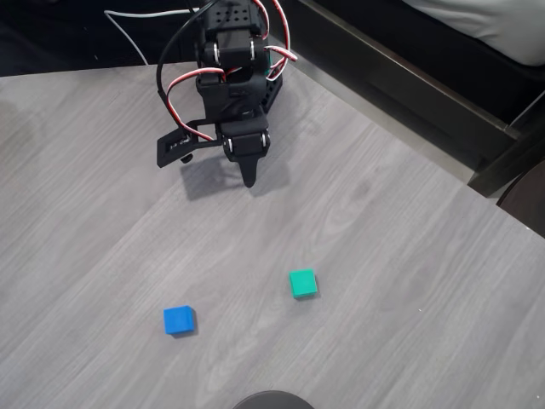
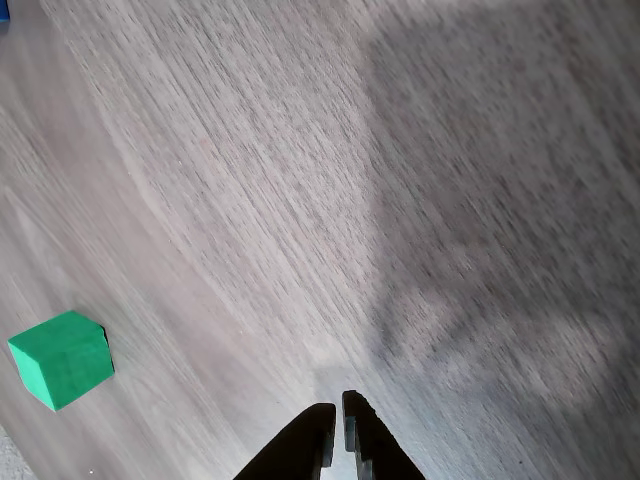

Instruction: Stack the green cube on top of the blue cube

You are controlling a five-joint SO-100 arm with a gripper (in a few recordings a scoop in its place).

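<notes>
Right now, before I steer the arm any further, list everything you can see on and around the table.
green cube: one, teal-green, on the table right of centre in the overhead view, standing alone
blue cube: one, bright blue, on the table left of the green cube, apart from it
table: one, grey wood grain
dark round object: one, at the bottom edge, unidentifiable
gripper: one, black, jaws shut, empty, short of both cubes

Overhead, we see a grey wood-grain desk (image 1: 409,281) filling most of the frame, its grain running diagonally. Beyond its far edge lies dark space crossed by a black frame rail (image 1: 400,77), with pale bedding (image 1: 494,25) at the top right corner. Soft shadows fall across the desk surface.
</notes>
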